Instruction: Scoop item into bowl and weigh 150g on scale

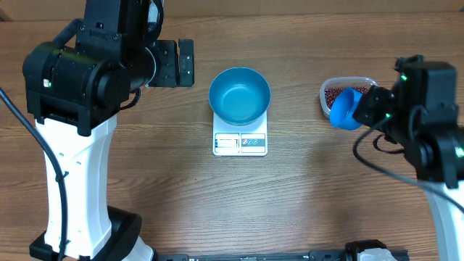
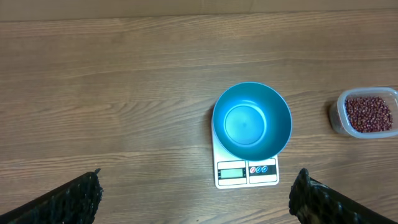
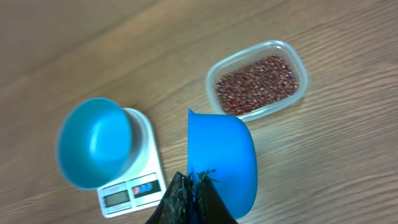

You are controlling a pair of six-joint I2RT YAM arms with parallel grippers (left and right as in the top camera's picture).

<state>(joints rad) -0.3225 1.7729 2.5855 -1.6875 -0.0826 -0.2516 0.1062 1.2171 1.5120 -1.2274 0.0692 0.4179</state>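
The bright blue bowl [image 1: 239, 94] [image 2: 252, 121] [image 3: 93, 143] stands on the white scale [image 1: 240, 143] [image 2: 247, 172] [image 3: 127, 193], and its inside shows only smooth blue. The red-brown beans [image 1: 335, 93] [image 2: 368, 114] [image 3: 255, 84] lie in a clear tub [image 1: 366, 82] to the right. My right gripper [image 1: 371, 105] [image 3: 191, 186] is shut on the handle of a small blue scoop [image 1: 346, 109] [image 3: 227, 155], which hangs tilted over the tub's near edge. No beans show in the scoop. My left gripper [image 1: 177, 64] [image 2: 198, 186] is open, high and left of the bowl, holding nothing.
The left arm's white base [image 1: 72, 188] stands at the front left and the right arm [image 1: 435, 138] at the right edge. Bare wooden tabletop [image 1: 304, 203] lies in front of the scale.
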